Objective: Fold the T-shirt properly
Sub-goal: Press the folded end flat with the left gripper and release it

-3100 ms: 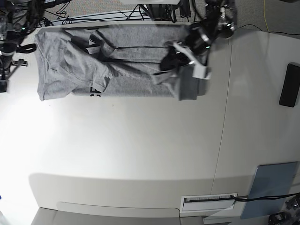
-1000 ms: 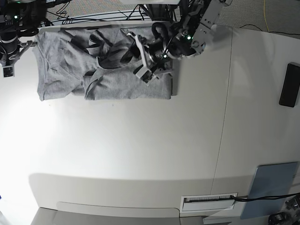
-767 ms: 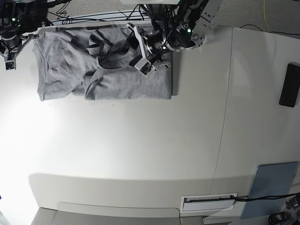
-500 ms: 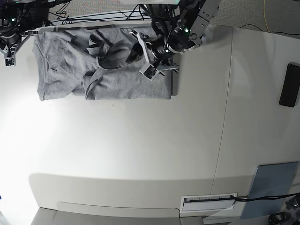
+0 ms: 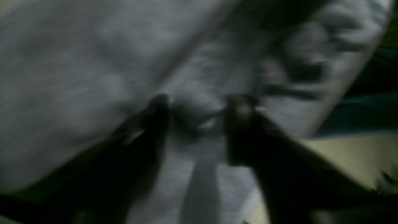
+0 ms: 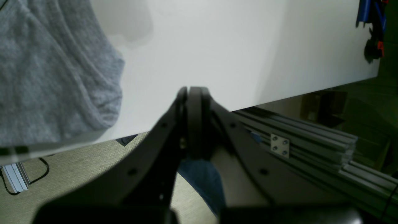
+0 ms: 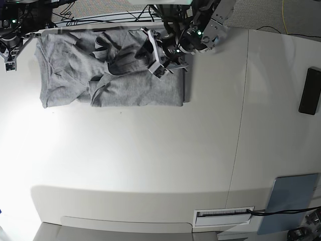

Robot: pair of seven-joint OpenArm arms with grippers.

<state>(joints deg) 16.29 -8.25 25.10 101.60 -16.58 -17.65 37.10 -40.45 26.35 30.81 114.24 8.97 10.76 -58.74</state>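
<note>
Left gripper: jaws part-spread, a small bunch of grey cloth between the fingertips — whether it is truly pinched, I cannot tell; the view is blurred.
Right gripper: pressed together, holding nothing, over the table near its edge, at the upper left of the base view.
T-shirt: across the top of the base view, partly folded, rumpled in the middle.
Handling: soft, light, limp — likely to sag and slide; best taken at a hem or fold edge.
</note>
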